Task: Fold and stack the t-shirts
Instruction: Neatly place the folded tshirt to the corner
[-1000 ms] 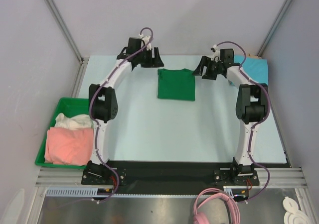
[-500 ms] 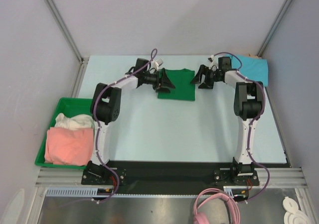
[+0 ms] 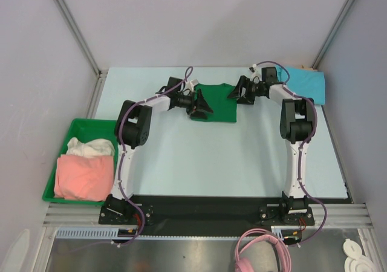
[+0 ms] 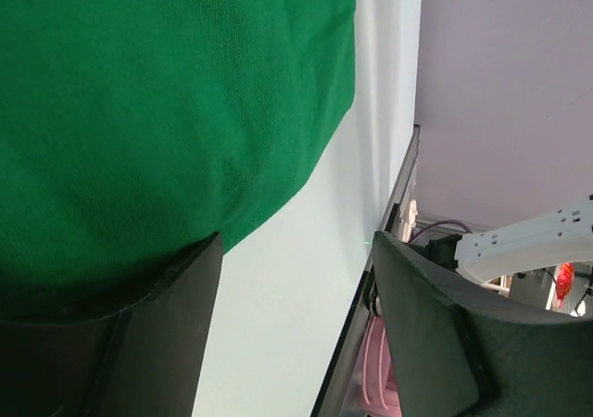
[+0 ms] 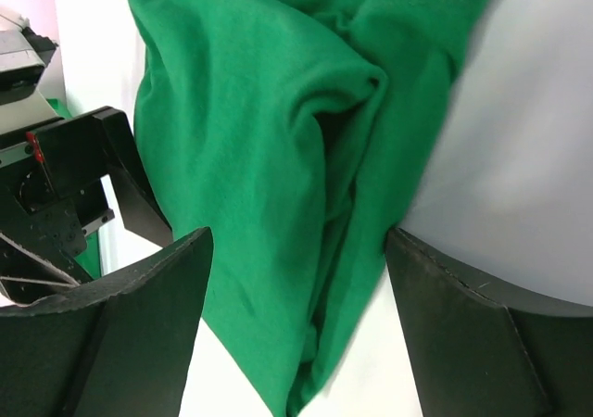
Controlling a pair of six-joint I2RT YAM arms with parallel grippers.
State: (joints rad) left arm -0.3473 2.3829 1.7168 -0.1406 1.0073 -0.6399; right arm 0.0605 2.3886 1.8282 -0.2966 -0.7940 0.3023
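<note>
Both arms have swung inward over the past second, so the left gripper (image 3: 202,106) and right gripper (image 3: 239,93), jaws wide and empty, now bracket the dark green t-shirt (image 3: 219,103), a softly rumpled folded rectangle at the far middle of the table (image 3: 211,157), seemingly ready for another fold or a lift.

Four t-shirts are in view: one dark green (image 3: 216,101) and one turquoise (image 3: 305,83) on the bench (image 3: 181,157), one salmon-pink (image 3: 84,176) and what looks like one crumpled white shirt (image 3: 89,147) in the single green tray (image 3: 74,129). Two robot arms work here, a left arm (image 3: 130,133) and a right arm (image 3: 296,127).
</note>
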